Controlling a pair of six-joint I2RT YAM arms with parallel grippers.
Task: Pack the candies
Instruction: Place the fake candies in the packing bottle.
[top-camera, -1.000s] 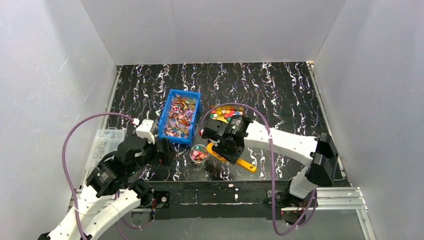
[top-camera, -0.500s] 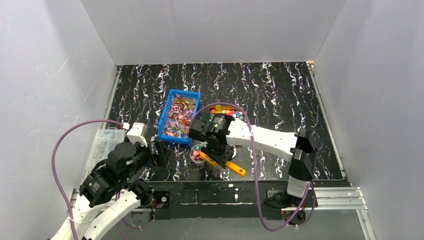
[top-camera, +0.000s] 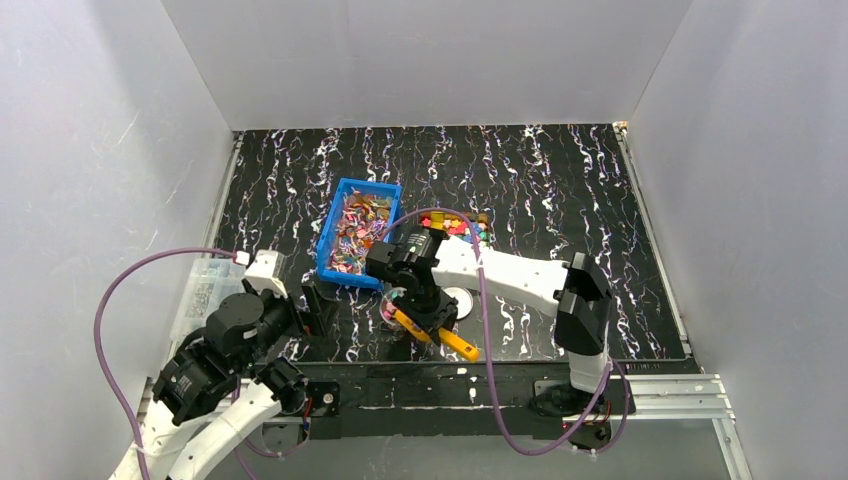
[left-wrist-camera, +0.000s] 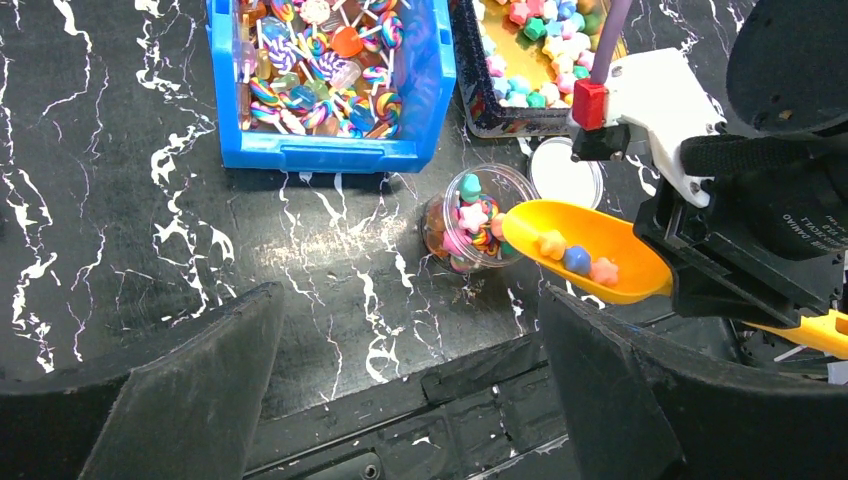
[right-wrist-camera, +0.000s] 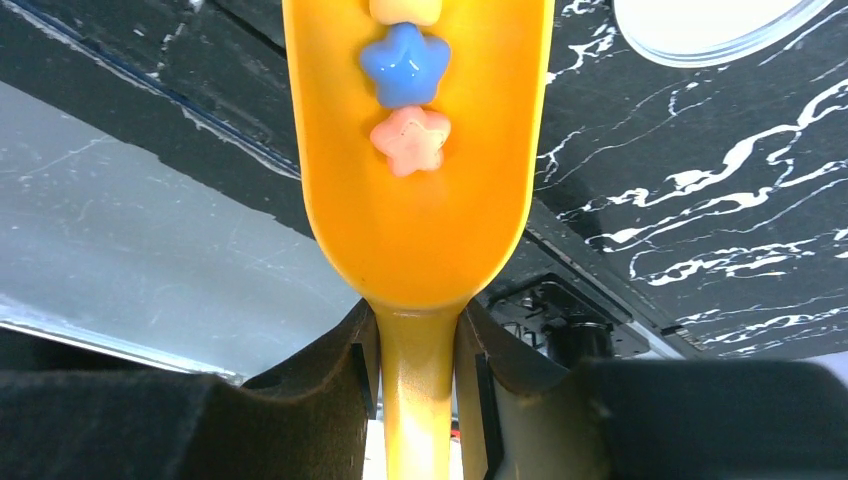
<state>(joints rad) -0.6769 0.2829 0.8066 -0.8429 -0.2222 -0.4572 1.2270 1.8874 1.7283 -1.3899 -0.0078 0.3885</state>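
Note:
Swirl lollipops and other small candies (left-wrist-camera: 320, 70) fill a blue bin (top-camera: 331, 240). Chunky star candies (left-wrist-camera: 540, 50) lie in a dark tray (top-camera: 462, 226) to its right. A small clear cup (left-wrist-camera: 470, 220) holding mixed candies stands in front of the bin. My right gripper (right-wrist-camera: 420, 340) is shut on the handle of a yellow scoop (left-wrist-camera: 590, 265). The scoop's lip sits at the cup's rim. It carries a yellow, a blue (right-wrist-camera: 405, 65) and a pink star (right-wrist-camera: 410, 140). My left gripper (left-wrist-camera: 408, 300) is open and holds nothing, near the table's front edge, left of the cup.
A white round lid (left-wrist-camera: 566, 172) lies on the table just right of the cup, under the right arm. A clear plastic box (top-camera: 208, 285) sits at the left edge of the table. The black rail of the table's front edge (left-wrist-camera: 400, 400) runs below the left gripper.
The right arm has swung left with the scoop, bringing its lip to the cup. The left arm has drawn back a little toward the near left.

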